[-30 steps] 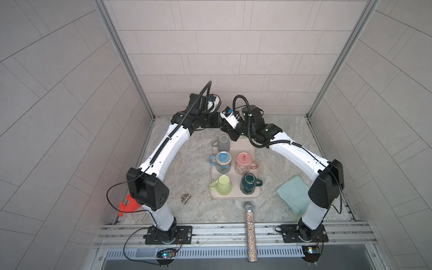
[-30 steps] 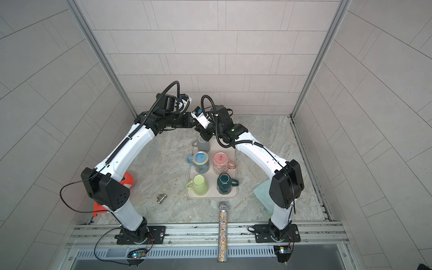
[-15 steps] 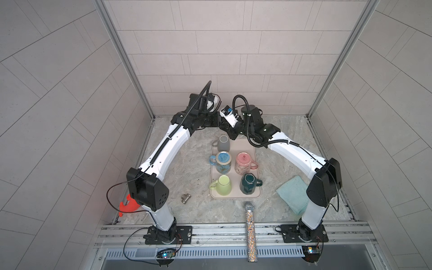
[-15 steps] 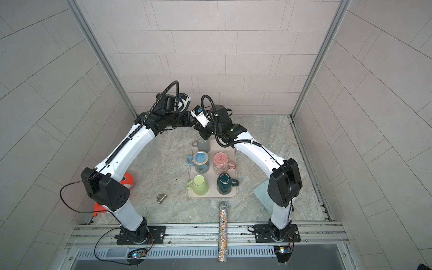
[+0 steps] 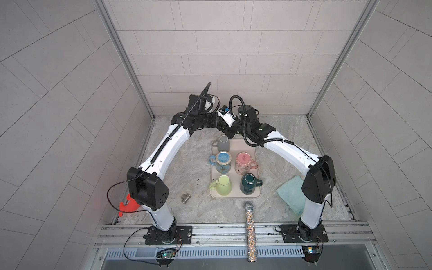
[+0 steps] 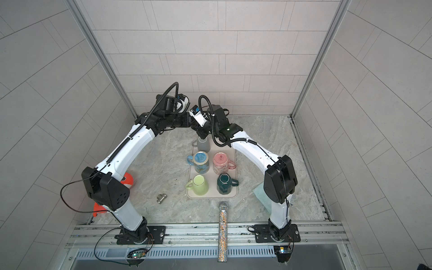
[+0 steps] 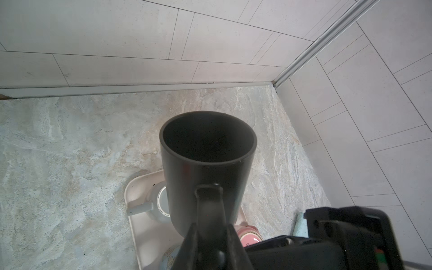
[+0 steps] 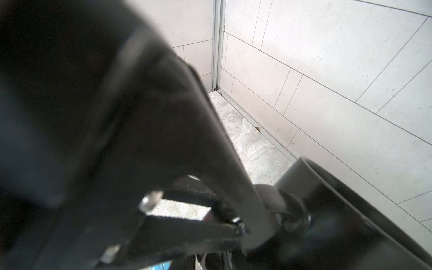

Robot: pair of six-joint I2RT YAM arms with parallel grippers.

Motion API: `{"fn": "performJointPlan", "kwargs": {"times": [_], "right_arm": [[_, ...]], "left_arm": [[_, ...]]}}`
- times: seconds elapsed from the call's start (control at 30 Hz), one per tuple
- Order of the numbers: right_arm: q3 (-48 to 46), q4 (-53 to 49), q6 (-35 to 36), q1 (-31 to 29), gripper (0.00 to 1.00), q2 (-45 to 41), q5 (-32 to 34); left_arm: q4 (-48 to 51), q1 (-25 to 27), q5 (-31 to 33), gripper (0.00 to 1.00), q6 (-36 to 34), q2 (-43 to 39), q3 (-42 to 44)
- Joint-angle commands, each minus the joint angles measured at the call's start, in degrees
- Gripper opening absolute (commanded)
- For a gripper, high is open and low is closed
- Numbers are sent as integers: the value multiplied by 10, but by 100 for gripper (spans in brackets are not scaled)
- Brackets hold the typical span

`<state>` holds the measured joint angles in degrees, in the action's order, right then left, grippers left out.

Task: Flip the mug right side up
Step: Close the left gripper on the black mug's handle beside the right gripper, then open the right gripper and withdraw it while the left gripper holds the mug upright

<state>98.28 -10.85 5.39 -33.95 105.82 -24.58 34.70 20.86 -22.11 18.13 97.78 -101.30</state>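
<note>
Under black mug [image 7: 207, 161]: tray [image 7: 149, 231], grey mug [image 5: 223, 145]

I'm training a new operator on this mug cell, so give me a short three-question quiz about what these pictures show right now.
1. Multiple choice: which part of the black mug are the left gripper jaws closed on?
A. the rim
B. the handle
C. the base

2. True or false: the microphone lies on the tray.

3. Fill in the blank: in both top views, ___ mugs stand on the tray.

Key:
1. B
2. False. It lies in front of the tray, with its far end over the rail.
3. Five: grey, blue, pink, green and dark teal.
</note>
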Motion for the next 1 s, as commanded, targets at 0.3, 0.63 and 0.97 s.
{"fn": "performJointPlan", "kwargs": {"times": [0.3,0.63,0.97], "right_arm": [[-2,43,4,19,25,-16,8],[-41,46,-5,28,25,-42,15],[-139,79,-30,52,24,-112,40]], "left_arm": [[-29,-52,0,0,-12,0,-8],[-55,-89,15,0,-20,14,-10],[-128,-120,61,0,-42,42,24]]}}
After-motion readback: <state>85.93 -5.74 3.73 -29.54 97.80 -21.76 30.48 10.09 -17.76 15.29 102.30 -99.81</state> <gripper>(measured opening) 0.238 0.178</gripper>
